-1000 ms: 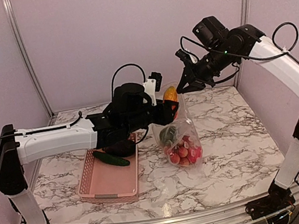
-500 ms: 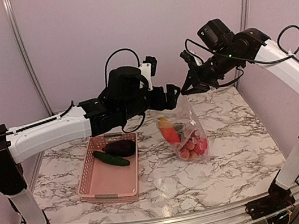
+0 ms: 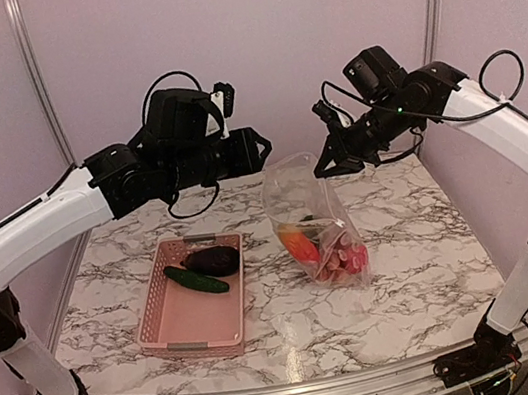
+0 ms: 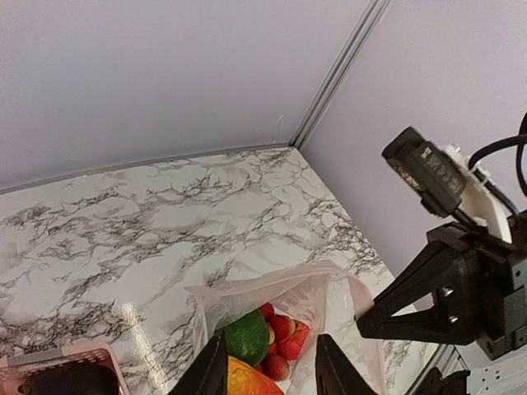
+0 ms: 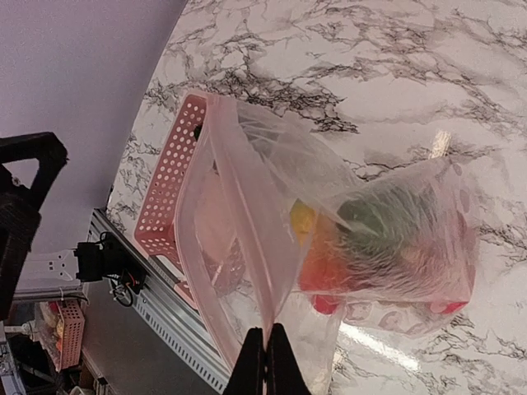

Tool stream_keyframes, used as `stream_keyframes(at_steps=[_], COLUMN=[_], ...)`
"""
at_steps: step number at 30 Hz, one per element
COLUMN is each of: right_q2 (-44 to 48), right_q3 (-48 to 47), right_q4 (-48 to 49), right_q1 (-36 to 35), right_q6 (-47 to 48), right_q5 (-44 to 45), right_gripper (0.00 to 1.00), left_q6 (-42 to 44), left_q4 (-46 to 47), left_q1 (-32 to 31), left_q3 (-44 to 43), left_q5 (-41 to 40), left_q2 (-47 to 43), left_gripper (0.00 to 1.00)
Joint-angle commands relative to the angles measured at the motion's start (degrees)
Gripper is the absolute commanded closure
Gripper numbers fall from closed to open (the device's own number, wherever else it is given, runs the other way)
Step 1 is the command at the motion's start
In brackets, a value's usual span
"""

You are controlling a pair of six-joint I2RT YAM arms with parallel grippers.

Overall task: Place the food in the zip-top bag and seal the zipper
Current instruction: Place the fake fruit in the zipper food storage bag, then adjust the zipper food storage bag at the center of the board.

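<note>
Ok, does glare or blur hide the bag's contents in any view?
Top external: evenly lit, sharp; the zip-top bag reads clearly. Left wrist: a glare streak on the table, food sharp. Right wrist: crinkled film hazes the food, small table reflections.

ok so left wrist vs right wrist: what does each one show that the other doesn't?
Left wrist only: the right arm's wrist camera.
Right wrist only: the zipper along the bag's mouth.
Both: the left hand, fingers apart with nothing between them, the right hand shut on the zip-top bag at its mouth, the food inside, the pink basket, the marble table and its front rail.
</note>
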State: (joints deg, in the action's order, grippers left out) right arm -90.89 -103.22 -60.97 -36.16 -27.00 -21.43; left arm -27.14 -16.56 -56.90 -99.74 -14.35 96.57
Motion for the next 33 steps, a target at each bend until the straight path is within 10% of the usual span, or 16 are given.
stream_keyframes(at_steps=[1, 9, 16, 33], right_q2=[-0.6, -2.0, -2.8, -5.5], right_q3=[-0.1, -1.9, -3.7, -7.9], right_q4=[1.6, 1.6, -1.2, -5.6], right_q1=[-0.4, -0.6, -0.6, -0.6], right_q6=[0.4, 0.2, 0.6, -0.3], right_q5=[-0.8, -1.8, 0.7, 10.1], right_gripper=[1.00, 1.00, 1.00, 0.89], left_q6=[-6.0, -11.3, -12.4, -15.6], left_q4=[-12.7, -17.8, -17.7, -14.3], left_q1=[1.2, 4.3, 6.6, 6.1], left_q3=[1.1, -2.6, -9.4, -12.2], left_q5=[5.2, 9.3, 16.6, 18.2], left_q2=[1.9, 8.2, 14.6, 12.1], left_gripper=[0.63, 0.56, 1.00, 1.00])
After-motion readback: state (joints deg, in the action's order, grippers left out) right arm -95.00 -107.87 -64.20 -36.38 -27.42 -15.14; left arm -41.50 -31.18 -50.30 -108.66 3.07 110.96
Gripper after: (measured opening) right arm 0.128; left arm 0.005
